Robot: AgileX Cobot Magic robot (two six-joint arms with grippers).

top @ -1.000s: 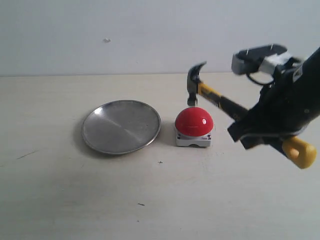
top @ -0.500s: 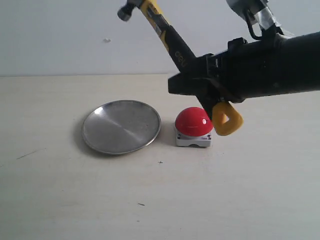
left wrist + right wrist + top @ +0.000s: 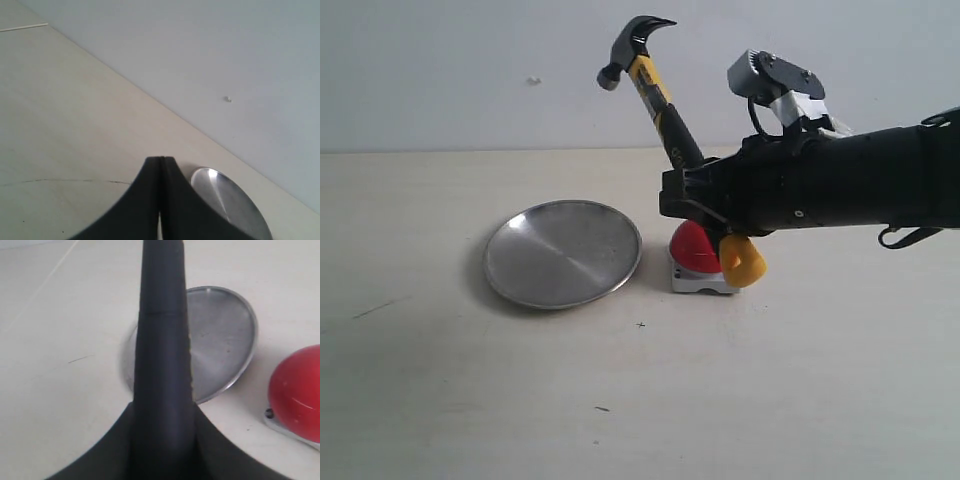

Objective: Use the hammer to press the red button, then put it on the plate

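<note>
My right gripper is shut on the black handle of the hammer. The hammer tilts up and to the left, its dark head high above the table between the plate and the button, and its yellow end hangs below the gripper in front of the red button. The arm hides part of that button. In the right wrist view the handle runs over the silver plate, with the red button beside it. The plate lies on the table, left of the button. My left gripper is shut and holds nothing; the plate shows beyond it.
The pale table ends at a white wall behind. Small dark marks dot the table in front of the plate and button.
The hammer rose off the button and swung up and left with the right arm. Since half a second ago the arm has come lower and now covers more of the button.
</note>
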